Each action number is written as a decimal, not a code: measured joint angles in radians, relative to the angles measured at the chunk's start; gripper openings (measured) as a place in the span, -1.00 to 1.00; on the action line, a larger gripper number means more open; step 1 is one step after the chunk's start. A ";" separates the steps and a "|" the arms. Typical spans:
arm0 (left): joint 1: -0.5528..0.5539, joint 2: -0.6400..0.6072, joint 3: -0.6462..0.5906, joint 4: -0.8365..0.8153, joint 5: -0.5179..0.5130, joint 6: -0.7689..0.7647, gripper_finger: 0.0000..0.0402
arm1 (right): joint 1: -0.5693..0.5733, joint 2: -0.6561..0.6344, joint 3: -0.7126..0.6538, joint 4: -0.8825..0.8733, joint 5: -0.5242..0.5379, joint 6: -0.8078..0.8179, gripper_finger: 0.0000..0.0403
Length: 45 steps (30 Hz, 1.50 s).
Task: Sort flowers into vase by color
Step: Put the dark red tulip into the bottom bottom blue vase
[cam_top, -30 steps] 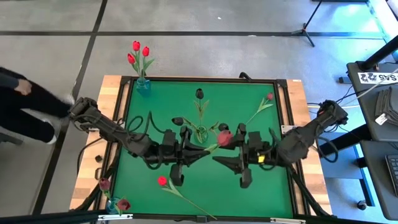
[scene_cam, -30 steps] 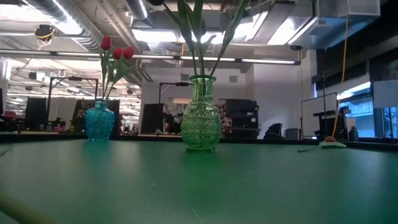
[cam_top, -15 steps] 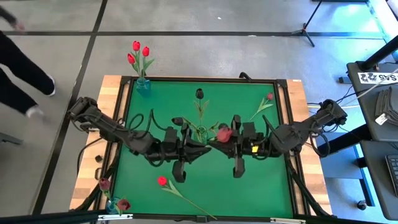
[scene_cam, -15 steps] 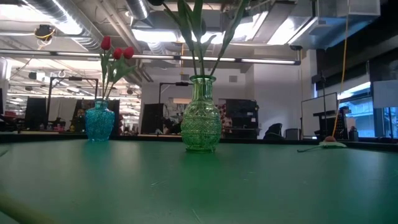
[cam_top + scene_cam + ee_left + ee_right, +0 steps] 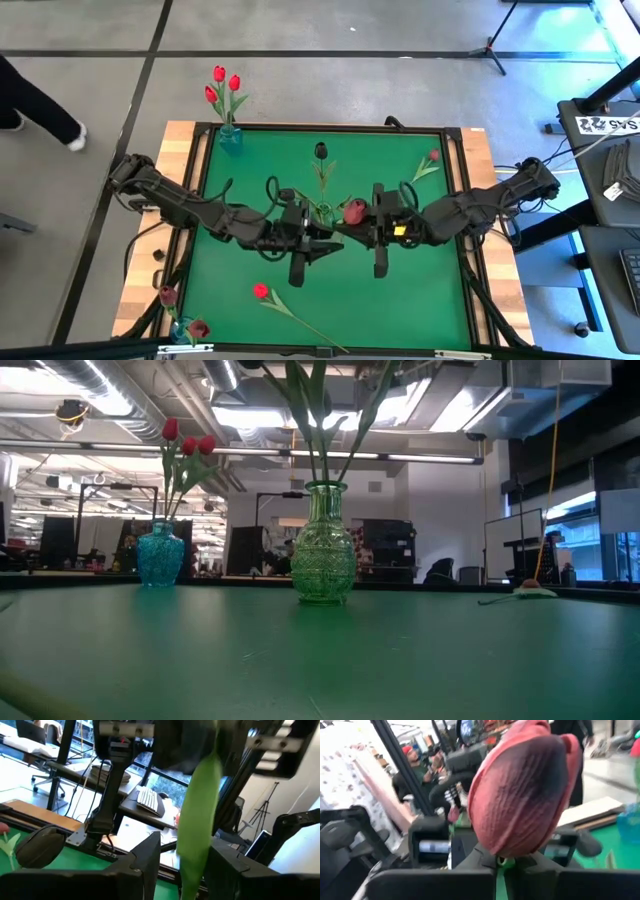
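A maroon tulip (image 5: pixel 354 211) is held above the middle of the green table, next to the green glass vase (image 5: pixel 322 212). My right gripper (image 5: pixel 353 226) comes in from the right and is shut on the tulip just under the head (image 5: pixel 520 790). My left gripper (image 5: pixel 334 238) faces it from the left and is open. Its fingers (image 5: pixel 150 855) stand on either side of the tulip's green leaf (image 5: pixel 197 835); whether the leaf touches a finger I cannot tell. A near-black tulip (image 5: pixel 321 150) stands in the green vase (image 5: pixel 323 545). My right gripper pinches the tulip's green stem (image 5: pixel 500 862) between its two fingers, right below the head. The fingers lie level and come from the table's right side. The head stands just above the fingertips, and the flower is clear of the table.
A blue vase (image 5: pixel 229 136) with red tulips stands at the far left corner. Another vase (image 5: pixel 186 327) with dark tulips is at the near left edge. A red tulip (image 5: pixel 262 291) lies near the front, a pink one (image 5: pixel 431 156) at the far right.
My right gripper has moved toward the table's left and shut on the tulip's stem under the head. My left gripper, which held the flower, has moved a little toward the right and opened. The tulip's head has shifted slightly left and stays in the air.
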 joint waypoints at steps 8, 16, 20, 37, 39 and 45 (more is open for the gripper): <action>0.000 -0.001 0.000 -0.074 0.000 -0.026 -0.41 | -0.011 0.005 0.000 -0.106 -0.042 0.059 -0.96; 0.003 -0.001 0.000 -0.144 0.020 -0.079 -0.38 | -0.011 0.018 0.000 -0.164 -0.078 0.100 -0.94; 0.005 -0.001 0.000 -0.158 0.019 -0.079 -0.38 | -0.011 0.027 0.001 -0.168 -0.075 0.103 -0.97; 0.009 -0.002 0.000 -0.168 0.018 -0.075 -0.95 | -0.011 0.027 0.001 -0.180 -0.050 0.107 -0.92; 0.009 -0.002 0.000 -0.166 0.015 -0.071 -0.96 | -0.011 0.027 0.001 -0.179 -0.050 0.107 -0.86; 0.010 -0.002 0.000 -0.156 0.010 -0.062 -0.99 | -0.010 0.027 0.001 -0.169 -0.059 0.108 -0.49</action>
